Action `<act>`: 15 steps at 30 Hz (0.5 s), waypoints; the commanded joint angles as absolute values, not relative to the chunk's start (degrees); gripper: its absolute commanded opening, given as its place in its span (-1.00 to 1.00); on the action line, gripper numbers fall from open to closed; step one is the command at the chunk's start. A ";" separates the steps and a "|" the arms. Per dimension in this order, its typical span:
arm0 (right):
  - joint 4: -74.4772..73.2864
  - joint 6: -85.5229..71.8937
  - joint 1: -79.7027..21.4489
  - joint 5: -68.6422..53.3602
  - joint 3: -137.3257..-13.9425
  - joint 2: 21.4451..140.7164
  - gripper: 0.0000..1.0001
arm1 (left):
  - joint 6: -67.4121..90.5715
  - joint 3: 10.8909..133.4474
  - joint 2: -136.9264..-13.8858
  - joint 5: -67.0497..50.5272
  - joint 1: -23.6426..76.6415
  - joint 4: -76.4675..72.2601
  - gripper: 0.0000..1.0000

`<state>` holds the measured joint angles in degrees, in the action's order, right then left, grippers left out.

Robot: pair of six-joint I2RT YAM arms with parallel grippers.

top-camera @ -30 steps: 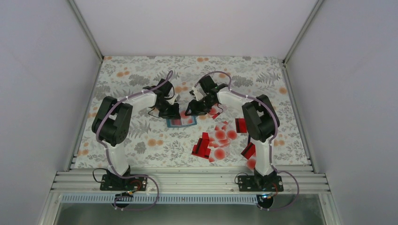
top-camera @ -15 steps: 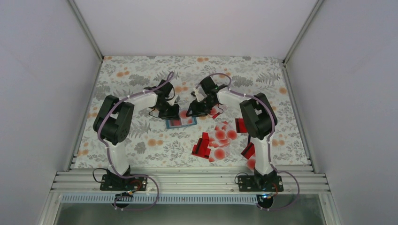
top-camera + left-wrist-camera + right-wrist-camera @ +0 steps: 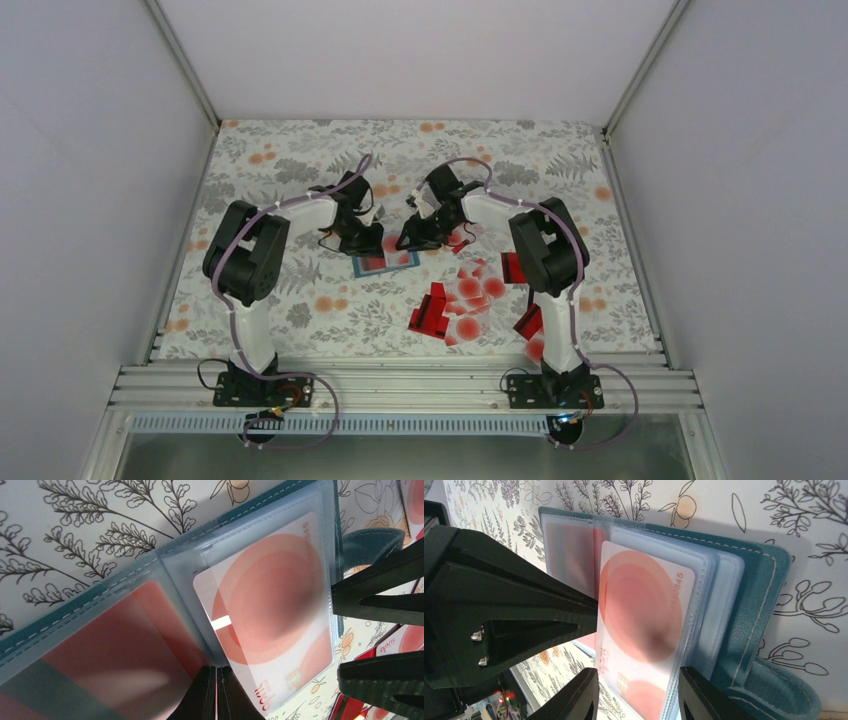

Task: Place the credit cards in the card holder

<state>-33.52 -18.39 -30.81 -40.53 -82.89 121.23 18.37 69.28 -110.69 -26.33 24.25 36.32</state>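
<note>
The teal card holder (image 3: 385, 263) lies open on the flowered cloth, its clear sleeves showing. A pale credit card with a red dot (image 3: 265, 605) sits in the right-hand sleeve (image 3: 644, 610), and a red card (image 3: 125, 645) in the left one. My left gripper (image 3: 217, 680) is shut, its tips resting at the holder's middle fold (image 3: 362, 240). My right gripper (image 3: 638, 680) is at the holder's right end (image 3: 415, 238). Its fingers (image 3: 380, 585) stand apart on either side of the pale card's near end, and I see no grip on it.
Several loose red and pale dotted cards (image 3: 465, 300) lie heaped near the right arm, with more (image 3: 530, 325) by its base. The holder's snap strap (image 3: 370, 545) sticks out under the right fingers. The left gripper's black body (image 3: 499, 615) stands close beside the right one.
The left arm has lowered slightly and its jaws have finished shutting. The right arm, the holder and the loose cards stay put.
</note>
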 commanded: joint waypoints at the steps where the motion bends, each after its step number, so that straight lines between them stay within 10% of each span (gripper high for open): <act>1: -32.72 -17.84 -30.43 -42.32 -84.04 122.58 -0.19 | 17.14 70.64 -112.73 -27.06 24.34 35.68 -0.91; 15: -31.47 -18.29 -30.57 -45.59 -84.03 121.03 -0.20 | 16.74 70.77 -113.63 -27.61 24.70 35.41 -0.92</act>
<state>-32.99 -18.41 -30.41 -42.89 -82.89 121.30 18.00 70.32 -111.98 -27.64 24.23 36.47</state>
